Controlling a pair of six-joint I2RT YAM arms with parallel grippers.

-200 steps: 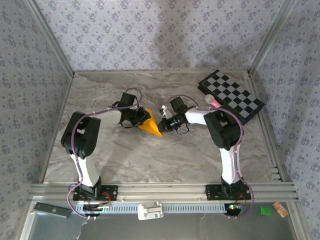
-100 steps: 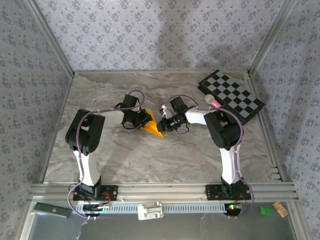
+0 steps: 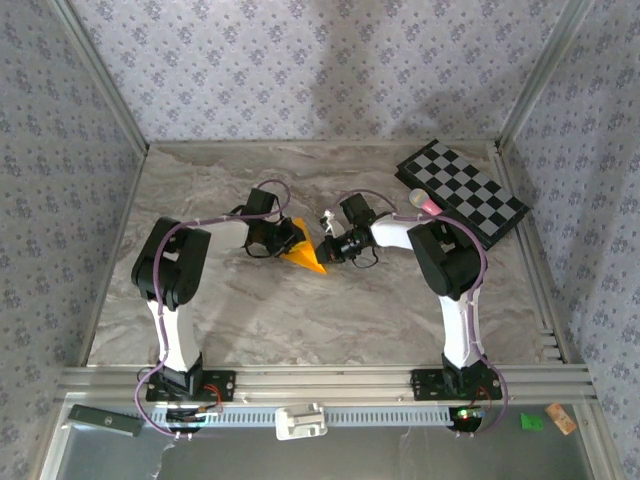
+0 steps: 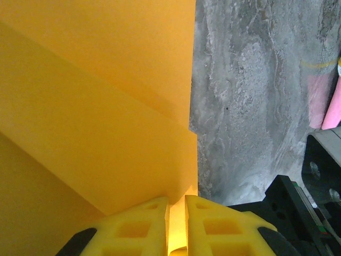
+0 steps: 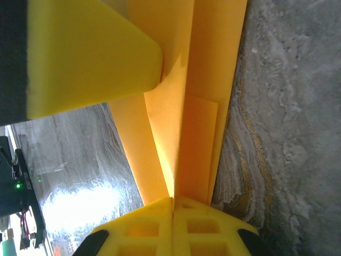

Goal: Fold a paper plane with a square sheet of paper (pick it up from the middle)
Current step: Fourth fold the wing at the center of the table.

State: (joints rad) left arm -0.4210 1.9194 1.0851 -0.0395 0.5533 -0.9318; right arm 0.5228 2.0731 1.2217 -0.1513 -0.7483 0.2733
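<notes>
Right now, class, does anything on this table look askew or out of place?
The checkered board lies slanted to the table edges at far right, one corner on the side rail. The orange paper, pinched by the right gripper, has folded layers whose edges step instead of lining up.

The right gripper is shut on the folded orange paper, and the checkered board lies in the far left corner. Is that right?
Not quite. The checkered board lies in the far right corner, as the top external view shows. The rest holds: the right gripper is shut on the folded orange paper.
</notes>
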